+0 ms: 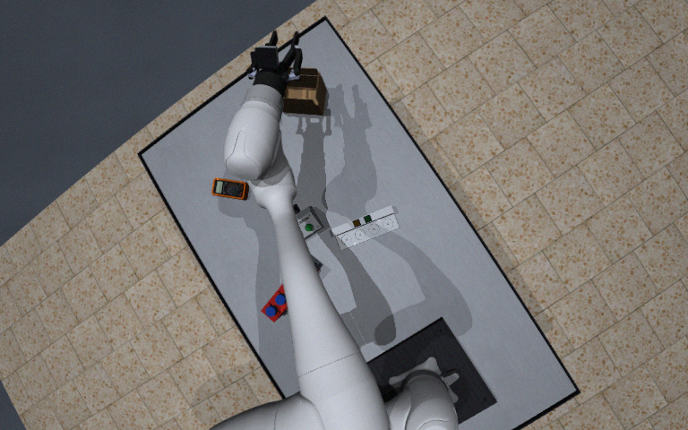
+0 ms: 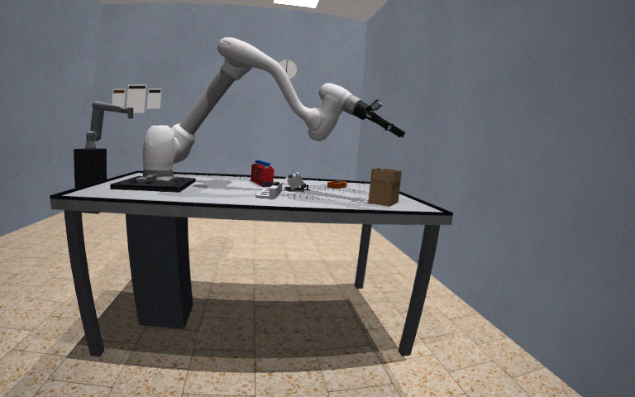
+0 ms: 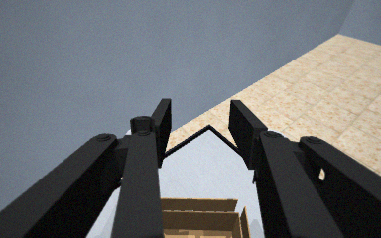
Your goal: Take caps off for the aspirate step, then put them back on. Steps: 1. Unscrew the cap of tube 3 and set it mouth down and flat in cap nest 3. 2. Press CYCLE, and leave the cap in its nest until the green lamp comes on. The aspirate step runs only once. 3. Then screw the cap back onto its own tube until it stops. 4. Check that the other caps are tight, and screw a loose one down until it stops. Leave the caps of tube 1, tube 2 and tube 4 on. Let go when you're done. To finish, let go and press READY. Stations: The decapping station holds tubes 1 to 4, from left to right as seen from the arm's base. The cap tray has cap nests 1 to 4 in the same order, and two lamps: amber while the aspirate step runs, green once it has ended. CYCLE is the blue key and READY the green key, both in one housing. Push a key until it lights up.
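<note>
The gripper (image 2: 395, 129) is being held high over the table's far corner; only the open box (image 1: 304, 92) is standing below it.

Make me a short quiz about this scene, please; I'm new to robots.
1. True or false: the pincer grips a cap.
2. What lies under the pincer? A) cardboard box B) multimeter C) cap tray
3. Fill in: the tube rack is coloured ____.

Key:
1. False. The pincer is partly shut on nothing, high over the table's far corner.
2. A, the box; the multimeter and tray lie nearer the arm's base.
3. Red.
</note>
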Controlling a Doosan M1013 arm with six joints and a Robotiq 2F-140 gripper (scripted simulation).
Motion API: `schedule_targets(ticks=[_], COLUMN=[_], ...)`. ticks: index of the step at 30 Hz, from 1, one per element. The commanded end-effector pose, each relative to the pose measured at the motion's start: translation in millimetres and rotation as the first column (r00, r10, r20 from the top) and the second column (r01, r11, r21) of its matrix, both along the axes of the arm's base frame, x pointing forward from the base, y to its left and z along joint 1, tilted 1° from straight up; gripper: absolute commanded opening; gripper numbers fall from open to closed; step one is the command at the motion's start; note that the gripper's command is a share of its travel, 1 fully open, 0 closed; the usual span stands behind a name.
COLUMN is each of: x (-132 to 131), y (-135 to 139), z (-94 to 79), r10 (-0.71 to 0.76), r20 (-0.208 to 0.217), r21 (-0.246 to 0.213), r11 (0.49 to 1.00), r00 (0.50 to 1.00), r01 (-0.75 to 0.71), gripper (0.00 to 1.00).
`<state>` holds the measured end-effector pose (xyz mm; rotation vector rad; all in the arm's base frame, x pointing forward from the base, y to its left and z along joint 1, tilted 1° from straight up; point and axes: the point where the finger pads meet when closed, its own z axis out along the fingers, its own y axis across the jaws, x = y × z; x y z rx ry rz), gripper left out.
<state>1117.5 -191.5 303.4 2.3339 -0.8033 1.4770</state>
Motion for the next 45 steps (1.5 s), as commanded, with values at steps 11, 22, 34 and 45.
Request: schedule_targets(ticks=[11,22,34,45], x=[-14.1,-61.6,-103.9,-142.1], y=[4.6,8.2,16.5,24.7], z=[-1.2,-13.2,-26.4,-36.5], r10=[0.022,0.074,0.124,0.172], r20=[-0.034,-0.253,-0.434,-0.599], r21=[-0.025,-0.164,-0.232,-0.255], r11=[0.999,0.979,0.942,0.885], r00=[0.999,0.965,0.892,0.782], r01=[-0.022,-0.118,-0.244,-0.390], gripper=[0.41,0.41,0.41,0.41])
